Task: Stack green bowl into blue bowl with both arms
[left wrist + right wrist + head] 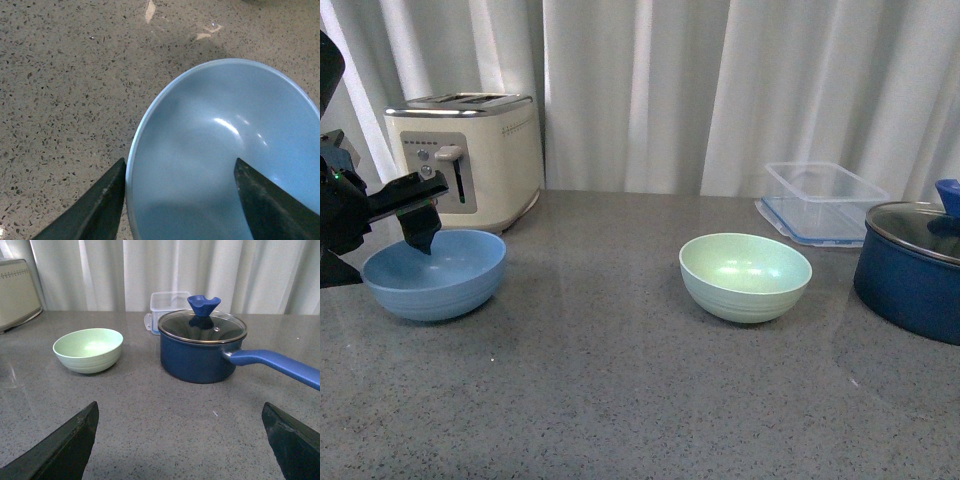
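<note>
The left gripper (178,165), fingers spread, straddled the blue bowl (225,145) at its left rim, unclamped. The green bowl (745,276) looked light, stiff and matte, so best pinched at its rim. The right gripper (180,407) gaped wide, empty.

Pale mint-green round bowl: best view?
Front view: the pale mint-green round bowl sits whole near centre, inside visible. Right wrist view also shows it whole, from a lower angle. Left wrist view misses it.
</note>
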You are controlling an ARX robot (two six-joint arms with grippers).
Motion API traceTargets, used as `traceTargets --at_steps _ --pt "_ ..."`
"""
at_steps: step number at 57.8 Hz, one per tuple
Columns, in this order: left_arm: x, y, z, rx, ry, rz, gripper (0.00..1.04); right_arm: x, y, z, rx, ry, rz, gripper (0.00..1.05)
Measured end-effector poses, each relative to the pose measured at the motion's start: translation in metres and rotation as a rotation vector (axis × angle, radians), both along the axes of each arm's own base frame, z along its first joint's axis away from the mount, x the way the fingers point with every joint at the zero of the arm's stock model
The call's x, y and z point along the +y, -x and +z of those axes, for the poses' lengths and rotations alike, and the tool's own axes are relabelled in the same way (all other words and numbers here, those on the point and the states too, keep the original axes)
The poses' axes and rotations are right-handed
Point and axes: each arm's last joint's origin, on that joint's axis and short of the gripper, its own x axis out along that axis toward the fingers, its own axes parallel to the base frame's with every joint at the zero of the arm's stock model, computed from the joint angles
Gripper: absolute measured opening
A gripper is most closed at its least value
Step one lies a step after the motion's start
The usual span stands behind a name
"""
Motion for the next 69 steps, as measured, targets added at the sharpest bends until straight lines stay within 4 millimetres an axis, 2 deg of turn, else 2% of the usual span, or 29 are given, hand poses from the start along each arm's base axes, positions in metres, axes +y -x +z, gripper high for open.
traceTargets --at_steps 11,16,20,28,38,53,60,69 --pt "0.0 -0.001 -0.002 0.024 -0.004 0.005 0.37 0.0 0.0 0.0 0.0 0.0 0.0 0.95" --pt "0.001 -0.002 -0.005 0.04 -0.003 0.007 0.15 0.0 0.0 0.0 0.0 0.0 0.0 0.95" --pt "0.003 -0.001 -0.006 0.048 0.0 0.007 0.04 0.0 0.0 0.0 0.0 0.0 0.0 0.95" --pt "0.003 -0.001 -0.004 0.044 0.025 -0.006 0.04 0.0 0.0 0.0 0.0 0.0 0.0 0.95" --pt "-0.004 0.003 0.009 0.011 0.041 -0.036 0.04 0.0 0.0 0.0 0.0 0.0 0.0 0.95" --pt "-0.036 0.0 0.037 -0.063 0.04 -0.117 0.04 0.0 0.0 0.0 0.0 0.0 0.0 0.95" --pt "-0.055 -0.007 0.035 -0.053 0.025 -0.145 0.04 0.0 0.0 0.0 0.0 0.0 0.0 0.95" --pt "-0.082 -0.02 0.014 0.002 0.005 -0.187 0.04 0.0 0.0 0.0 0.0 0.0 0.0 0.95"
